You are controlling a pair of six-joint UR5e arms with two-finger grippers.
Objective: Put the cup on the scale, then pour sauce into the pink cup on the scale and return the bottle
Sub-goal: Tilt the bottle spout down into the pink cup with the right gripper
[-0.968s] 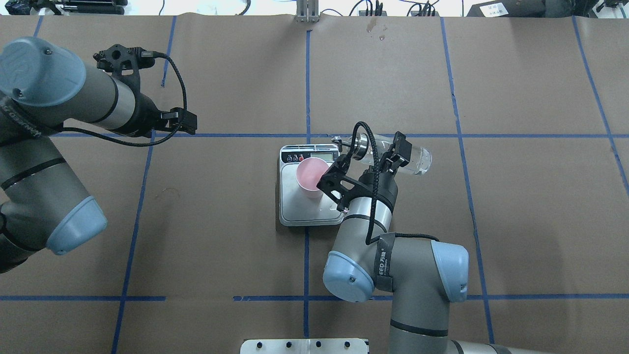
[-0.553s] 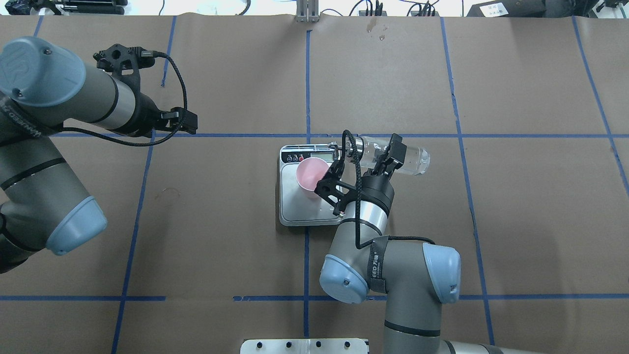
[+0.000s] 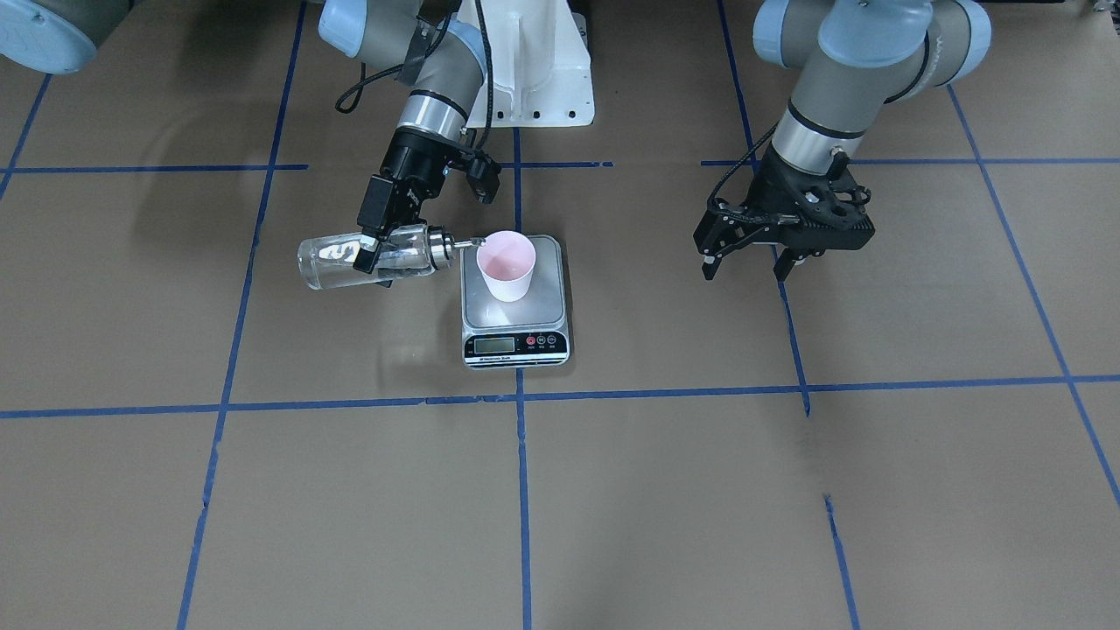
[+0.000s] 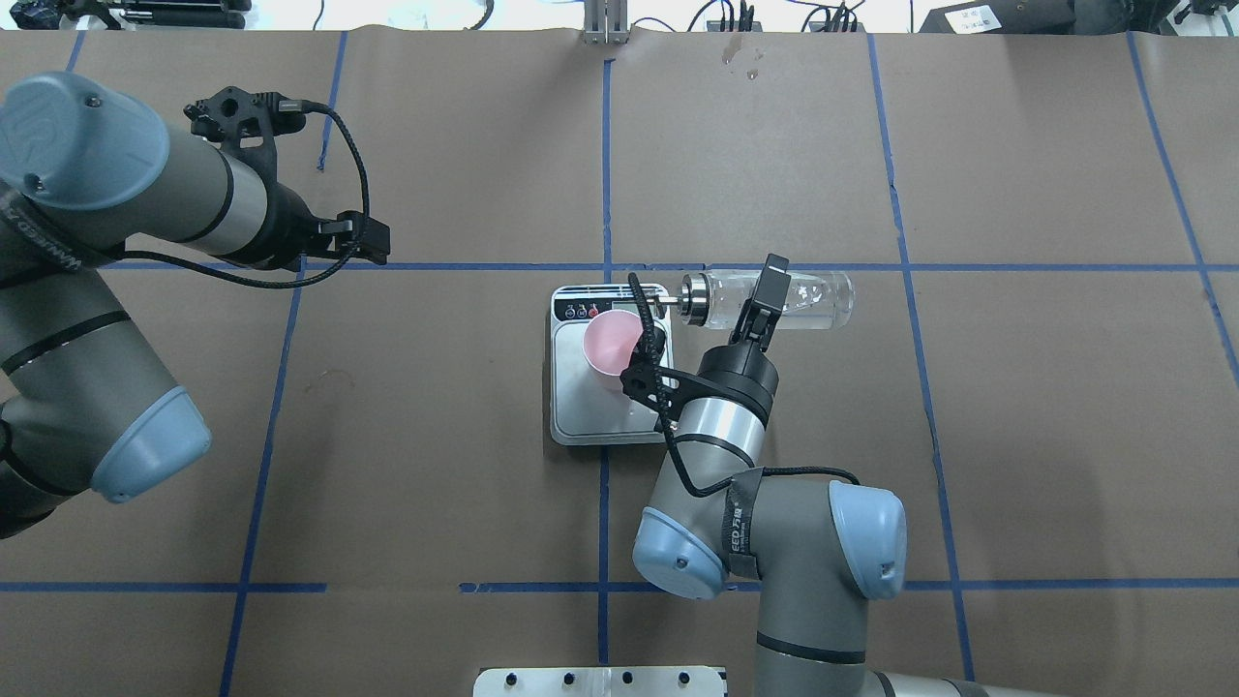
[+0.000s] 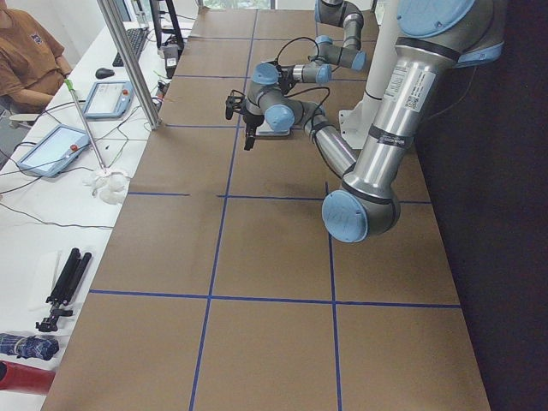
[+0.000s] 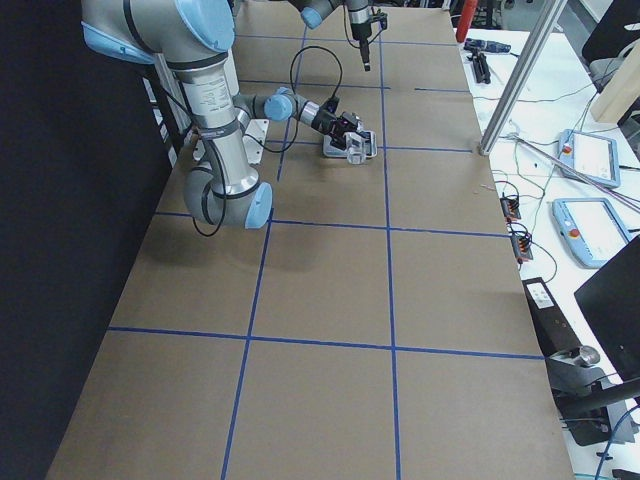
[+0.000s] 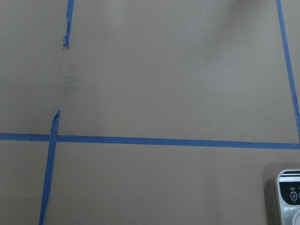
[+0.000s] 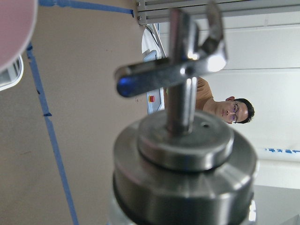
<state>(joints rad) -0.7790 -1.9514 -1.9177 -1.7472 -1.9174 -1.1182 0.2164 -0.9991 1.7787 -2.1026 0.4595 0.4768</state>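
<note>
Right arm (image 4: 716,436) has rolled its wrist vs. 1 s ago: the bottle (image 4: 813,300), earlier canted w/ base toward the robot, now lies approx. level across the overhead view, and its neck has swung in toward the scale. Left arm (image 4: 145,184): no change obs., parked well apart on its own side.

Task meaning (judgement): cup placement is done and the pour is at or near its start. Return of the bottle not yet begun.

Items, by size:
- Table (image 3: 700,481): brown cover w/ blue tape grid; carries the scale near centre.
- Bottle: off the table, held sideways beside the scale. Glass is clear w/ glare; sauce level cannot be read.
- Scale (image 3: 547,280): flat on the table, display facing away from the robot; digits too small to read.
- Cup (image 3: 506,267): upright on the steel plate, toward the side nearest the bottle. Contents not discernible.
- Spout cap (image 3: 442,245): tip at the cup's rim, just beside or touching it; cannot tell which. No stream visible in the right wrist view.

End effectors:
- Right end effector (image 3: 372,254): fingers pressed onto the bottle's body at approx. mid-length, pinching it across the glass. Grip looks secure; slip on smooth glass while tipped is the risk to watch.
- Left end effector (image 3: 744,267): fingers spread, pointing down, nothing held, clear of the table and of all task items.
</note>
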